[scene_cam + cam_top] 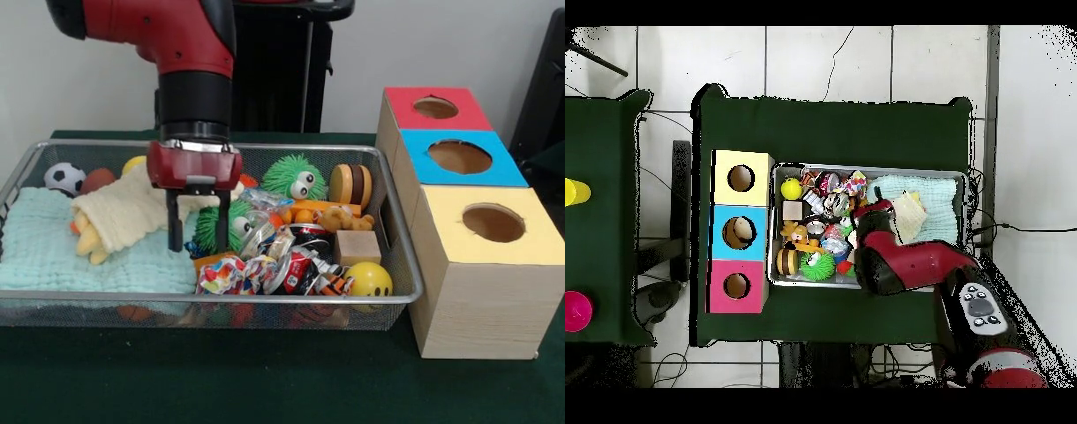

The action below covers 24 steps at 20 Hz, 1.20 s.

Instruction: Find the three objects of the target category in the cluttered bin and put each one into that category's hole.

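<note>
The silver wire-mesh bin [265, 299] is full of clutter; it also shows in the overhead view [865, 168]. A yellow duck [88, 240] lies at its left, mostly wrapped in a cream cloth [132, 208]. A tan-brown teddy bear [346, 218] lies right of the middle, and shows in the overhead view [798, 238]. No third plush animal shows. My gripper [199, 238] is open and empty, pointing down over the bin's middle, just right of the duck. One finger [175, 228] hangs at the cloth's edge. In the overhead view the gripper's red housing shows at the end of the arm [900, 262].
Three boxes with round holes stand beside the bin: red [435, 107], blue [460, 156], yellow [493, 222]. The bin also holds a mint towel [53, 256], a soccer ball [64, 177], green fuzzy toys [294, 177], a wooden block [357, 247], a yellow smiley ball [369, 279] and snack packets [265, 269].
</note>
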Each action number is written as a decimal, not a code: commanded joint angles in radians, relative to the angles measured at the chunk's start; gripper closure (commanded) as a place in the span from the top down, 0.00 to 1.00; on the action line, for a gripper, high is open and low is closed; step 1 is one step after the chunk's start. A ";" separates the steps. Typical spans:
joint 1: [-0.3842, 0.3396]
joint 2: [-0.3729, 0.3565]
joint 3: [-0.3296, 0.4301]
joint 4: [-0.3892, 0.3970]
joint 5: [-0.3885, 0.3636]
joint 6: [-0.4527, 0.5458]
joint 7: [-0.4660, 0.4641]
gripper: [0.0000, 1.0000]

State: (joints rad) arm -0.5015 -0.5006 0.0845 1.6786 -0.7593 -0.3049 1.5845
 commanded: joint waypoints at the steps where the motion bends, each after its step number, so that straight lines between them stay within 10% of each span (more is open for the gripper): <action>1: 0.072 0.138 -0.188 -0.125 0.092 -0.062 0.062 1.00; 15: -0.159 -0.209 0.150 0.139 -0.053 0.301 0.030 1.00; 16: -0.173 -0.217 0.171 0.150 -0.054 0.317 0.017 0.00; 24: -0.189 -0.299 0.214 0.205 -0.020 0.396 0.001 0.00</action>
State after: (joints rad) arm -0.6991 -0.7319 0.1484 1.7811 -0.7738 -0.0247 1.5845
